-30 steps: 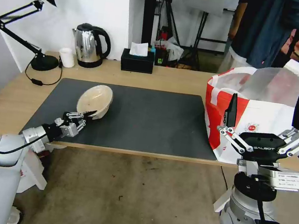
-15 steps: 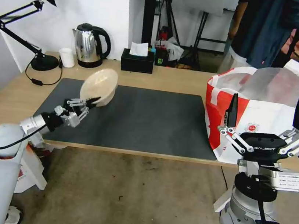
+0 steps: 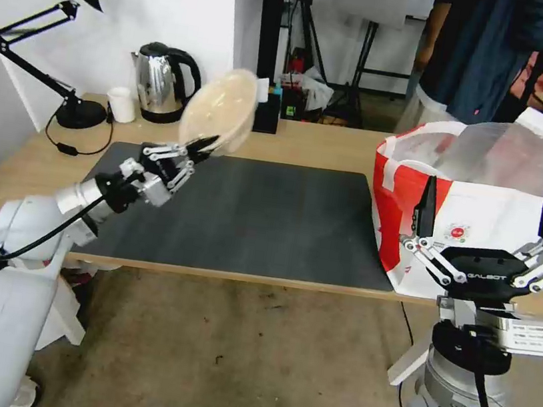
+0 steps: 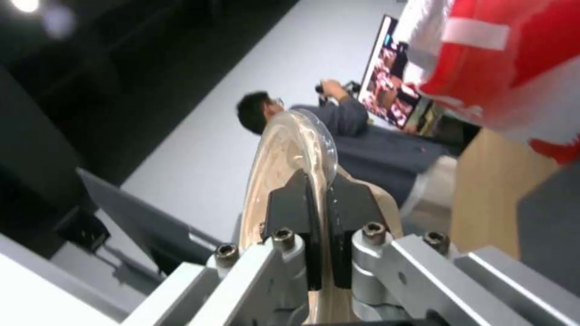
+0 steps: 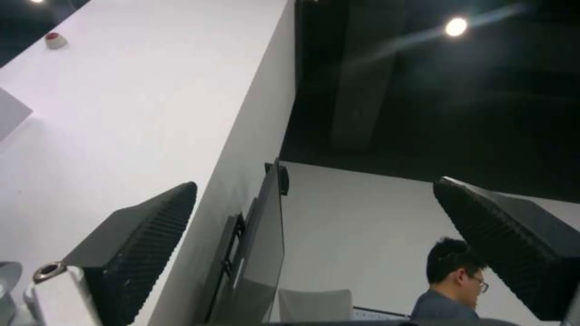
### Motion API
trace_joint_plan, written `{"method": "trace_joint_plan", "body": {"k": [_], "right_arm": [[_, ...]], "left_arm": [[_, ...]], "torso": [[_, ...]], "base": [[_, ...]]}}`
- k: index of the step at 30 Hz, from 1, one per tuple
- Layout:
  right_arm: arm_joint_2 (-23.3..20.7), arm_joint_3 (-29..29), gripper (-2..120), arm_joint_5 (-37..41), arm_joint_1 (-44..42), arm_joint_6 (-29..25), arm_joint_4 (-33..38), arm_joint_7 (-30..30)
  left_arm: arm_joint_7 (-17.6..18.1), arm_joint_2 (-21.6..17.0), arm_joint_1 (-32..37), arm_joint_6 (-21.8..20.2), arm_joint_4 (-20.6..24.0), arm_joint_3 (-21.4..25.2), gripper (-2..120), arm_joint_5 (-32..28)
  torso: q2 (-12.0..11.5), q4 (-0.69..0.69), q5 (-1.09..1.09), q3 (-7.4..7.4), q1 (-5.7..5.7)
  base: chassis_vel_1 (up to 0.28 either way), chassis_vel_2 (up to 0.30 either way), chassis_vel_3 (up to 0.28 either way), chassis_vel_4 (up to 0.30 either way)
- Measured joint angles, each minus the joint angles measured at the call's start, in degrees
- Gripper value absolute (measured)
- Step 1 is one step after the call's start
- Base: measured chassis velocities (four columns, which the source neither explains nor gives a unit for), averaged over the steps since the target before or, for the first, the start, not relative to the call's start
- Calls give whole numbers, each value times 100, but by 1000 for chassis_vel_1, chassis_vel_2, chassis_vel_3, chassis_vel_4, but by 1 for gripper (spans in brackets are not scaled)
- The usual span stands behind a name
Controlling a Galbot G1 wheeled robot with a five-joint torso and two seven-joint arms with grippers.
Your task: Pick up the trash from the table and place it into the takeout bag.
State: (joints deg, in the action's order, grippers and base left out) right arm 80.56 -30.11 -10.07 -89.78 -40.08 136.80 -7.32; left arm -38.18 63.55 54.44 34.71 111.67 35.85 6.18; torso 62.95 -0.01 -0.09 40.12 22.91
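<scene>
Bowl [image 3: 219, 111] pinched in L hand [image 3: 200, 146]

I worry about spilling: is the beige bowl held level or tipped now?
Tipped. The beige bowl stands almost on edge above the table, the left end effector pinching its lower rim.

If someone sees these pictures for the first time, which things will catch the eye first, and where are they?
First, the beige bowl, held by its rim in the left gripper, tilted on edge in the air above the far left part of the black mat. Next, the big red-and-white bag standing open at the table's right end. In front of it, the right gripper points up with fingers wide apart, holding nothing.
</scene>
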Motion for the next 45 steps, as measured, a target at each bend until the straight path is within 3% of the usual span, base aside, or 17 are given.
{"method": "trace_joint_plan", "body": {"k": [8,19,21,23,33,45], "right_arm": [[53,-85,100,-28,-89,-33,27,24],[162,-379,100,-36,-344,-199,115,31],[166,-382,100,-36,-349,-201,117,31],[227,-418,100,-36,-392,-222,153,31],[436,-455,100,-148,-444,-264,192,31],[668,-483,100,-261,-509,-314,198,32]], "left_arm": [[203,-259,-1028,-106,-230,-875,2,-155],[196,-46,-2372,-172,-790,-1920,2,-160],[196,-45,-2383,-172,-795,-1931,2,-161],[194,16,-2717,-173,-957,-2300,2,-175],[192,225,-3374,-163,-1297,-3124,2,-187],[198,536,-3803,-112,-1607,-3797,2,-186]], "torso": [[0,0,1,0,0],[0,0,1,0,0],[0,0,1,0,0],[0,1,1,0,-1],[1,0,1,0,-1],[1,0,1,0,-1]], "base": [[0,0,0,0],[0,0,0,0],[0,0,0,0],[0,0,0,0],[0,0,0,0],[0,0,0,0]]}}
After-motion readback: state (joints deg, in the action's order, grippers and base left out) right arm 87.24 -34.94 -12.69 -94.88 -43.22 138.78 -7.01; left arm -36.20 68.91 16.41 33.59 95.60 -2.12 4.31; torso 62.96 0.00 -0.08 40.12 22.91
